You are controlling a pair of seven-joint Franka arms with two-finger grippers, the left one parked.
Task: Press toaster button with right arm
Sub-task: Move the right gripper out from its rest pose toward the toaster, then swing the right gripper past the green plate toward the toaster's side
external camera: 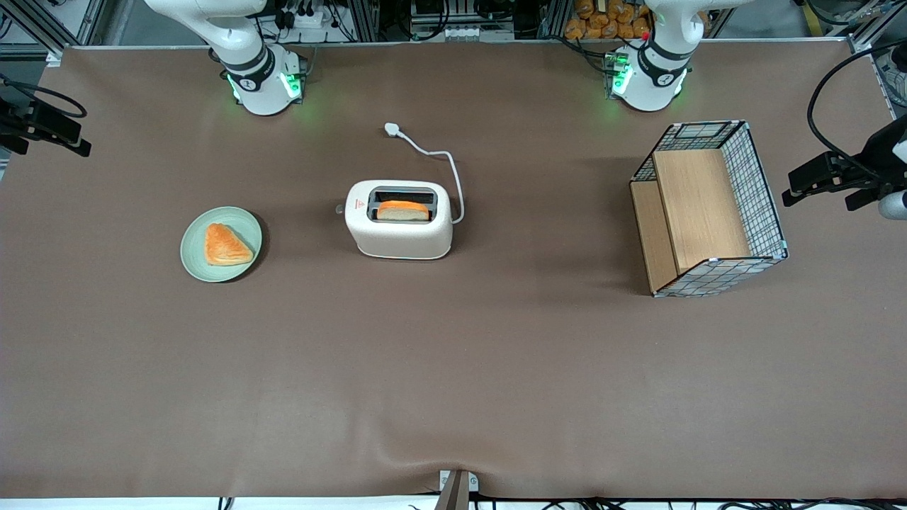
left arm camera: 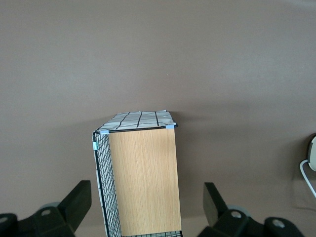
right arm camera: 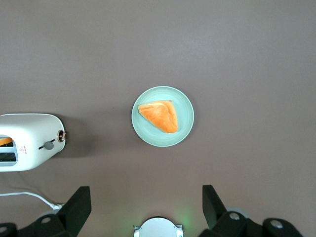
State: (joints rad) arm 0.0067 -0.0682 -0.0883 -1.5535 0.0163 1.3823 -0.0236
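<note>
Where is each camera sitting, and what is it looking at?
Front view: high up, facing both robots across the table; it sees the toaster, plate, wire basket, both arm bases, and the gripper at the working arm's end.
Right wrist view: on the right arm, looking straight down at the plate and toaster with its toaster button; black fingers show, spread open.
Left wrist view: on the parked arm, looking down into the basket.
Shared: front and right wrist views both show toaster and plate.

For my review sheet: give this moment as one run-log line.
stage: not yet approached | gripper: open, high above plate | toaster: bread in one slot | toaster button: untouched
</note>
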